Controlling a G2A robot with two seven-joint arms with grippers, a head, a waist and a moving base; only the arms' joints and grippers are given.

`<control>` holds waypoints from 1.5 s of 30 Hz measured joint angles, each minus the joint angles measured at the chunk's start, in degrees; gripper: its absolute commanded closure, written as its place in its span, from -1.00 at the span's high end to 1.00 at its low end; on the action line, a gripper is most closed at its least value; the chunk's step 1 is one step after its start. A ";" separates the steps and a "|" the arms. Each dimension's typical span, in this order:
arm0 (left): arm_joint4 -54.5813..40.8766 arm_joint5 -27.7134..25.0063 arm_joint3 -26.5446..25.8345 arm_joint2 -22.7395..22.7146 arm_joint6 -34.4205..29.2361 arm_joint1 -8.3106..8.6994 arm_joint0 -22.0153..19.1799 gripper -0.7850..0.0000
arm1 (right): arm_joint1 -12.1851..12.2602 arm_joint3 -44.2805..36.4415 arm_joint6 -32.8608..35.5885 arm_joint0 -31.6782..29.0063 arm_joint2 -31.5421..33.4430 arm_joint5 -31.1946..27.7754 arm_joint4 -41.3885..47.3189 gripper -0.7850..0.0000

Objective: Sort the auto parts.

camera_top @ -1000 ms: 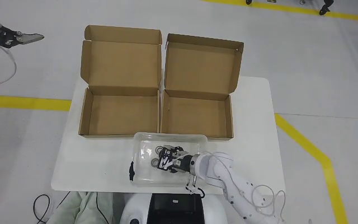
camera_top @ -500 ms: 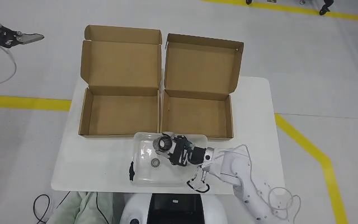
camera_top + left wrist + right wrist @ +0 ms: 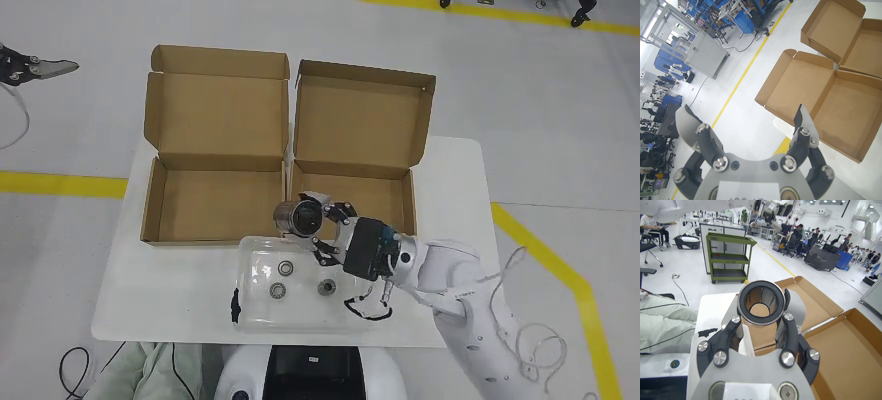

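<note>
Currently: table at frame centre carries two open boxes side by side, left box and right box, with a clear tray just below them. Right gripper sits mid-frame over the seam where the boxes' near walls meet, jaws clamped on a sleeve bearing. Left gripper is over the floor, jaws apart, holding nothing. Three small rings lie in the tray.

Judgement: carry step, release not yet made. To do it well, clear the box wall fully, commit to one box, centre over its floor and lower before opening, so the bearing neither rolls nor bounces.
</note>
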 measured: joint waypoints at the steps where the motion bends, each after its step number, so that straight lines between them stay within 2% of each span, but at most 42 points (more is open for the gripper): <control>1: 0.00 0.00 0.00 0.00 0.00 0.00 0.00 1.00 | -0.07 0.13 -0.91 0.27 0.00 0.57 0.51 -1.00; 8: 0.00 0.00 0.00 0.00 0.00 0.00 0.00 1.00 | -0.59 0.68 -8.29 3.27 -0.43 3.43 2.18 -1.00; 21: 0.00 0.00 0.00 0.00 0.00 0.00 0.00 1.00 | -1.21 -2.96 -10.93 8.60 -1.22 6.55 2.12 -1.00; 27: 0.00 0.00 0.00 0.00 0.00 0.00 0.00 1.00 | -1.10 -3.12 -12.85 7.68 -1.25 6.40 0.65 -1.00; 35: 0.00 0.00 0.00 0.00 0.00 0.00 0.00 1.00 | -0.56 -3.55 -12.92 5.03 -1.45 6.52 -7.07 -1.00; 45: 0.00 0.00 0.00 0.00 0.00 0.00 0.00 1.00 | -0.01 0.28 -10.72 0.54 -1.45 7.78 -8.33 -1.00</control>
